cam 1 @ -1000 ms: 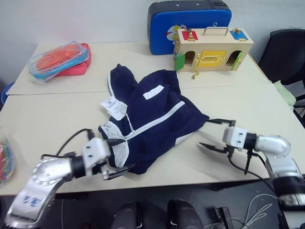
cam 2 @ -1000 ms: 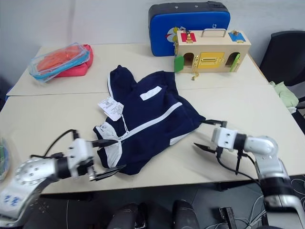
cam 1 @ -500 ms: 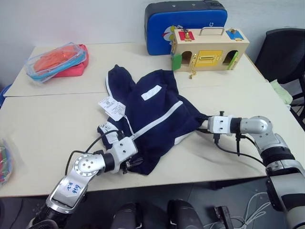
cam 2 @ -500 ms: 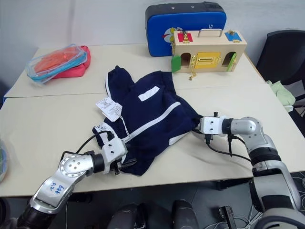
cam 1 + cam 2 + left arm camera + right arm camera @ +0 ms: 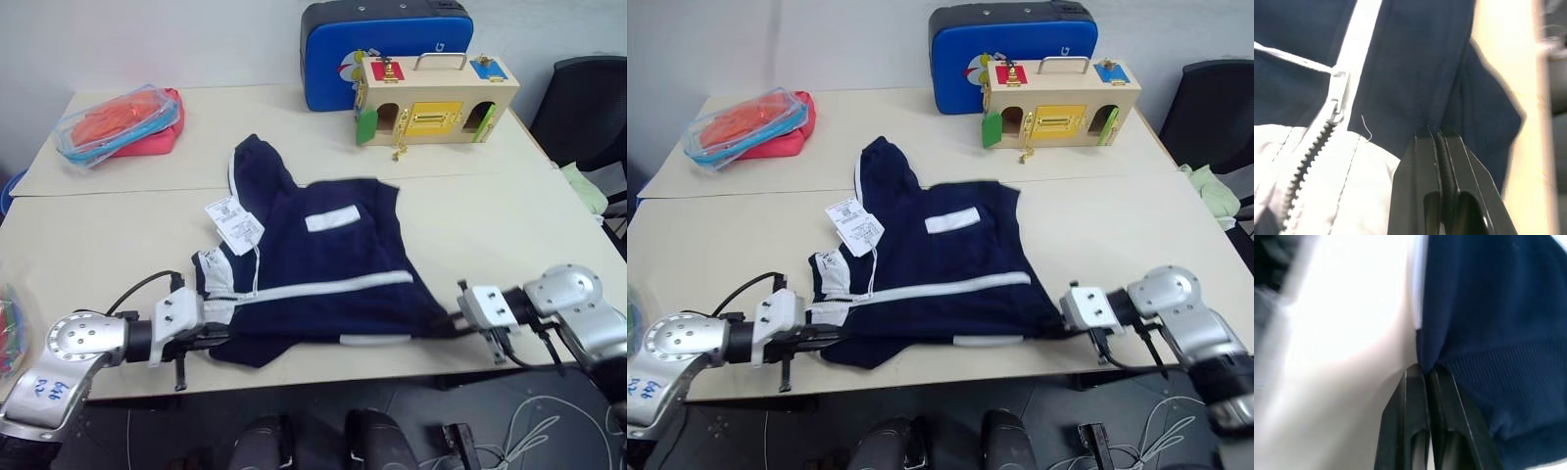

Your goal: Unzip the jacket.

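Observation:
The navy jacket [image 5: 323,264] lies stretched flat near the table's front edge, a sleeve pointing away from me. Its white zipper line [image 5: 333,286] runs nearly sideways, below the white chest patch [image 5: 333,219] and the paper tags [image 5: 233,220]. My left gripper [image 5: 214,337] is shut on navy fabric at the jacket's left end, beside the white panel. In the left wrist view, the zipper pull [image 5: 1338,95] sits apart from my left gripper [image 5: 1431,133]. My right gripper [image 5: 447,325] is shut on the ribbed hem at the right end, and the right wrist view shows my right gripper [image 5: 1425,369] pinching a fabric fold.
A blue hard case [image 5: 387,49] and a wooden lock box [image 5: 436,98] stand at the back. A clear container of orange items [image 5: 122,122] lies back left. A black chair [image 5: 588,108] stands to the right. The table's front edge [image 5: 323,377] runs just below both grippers.
Both grippers have shut on the jacket's ends and drawn apart toward the front edge. The jacket has been pulled from a slanted heap into a flat spread, zipper line now nearly sideways.

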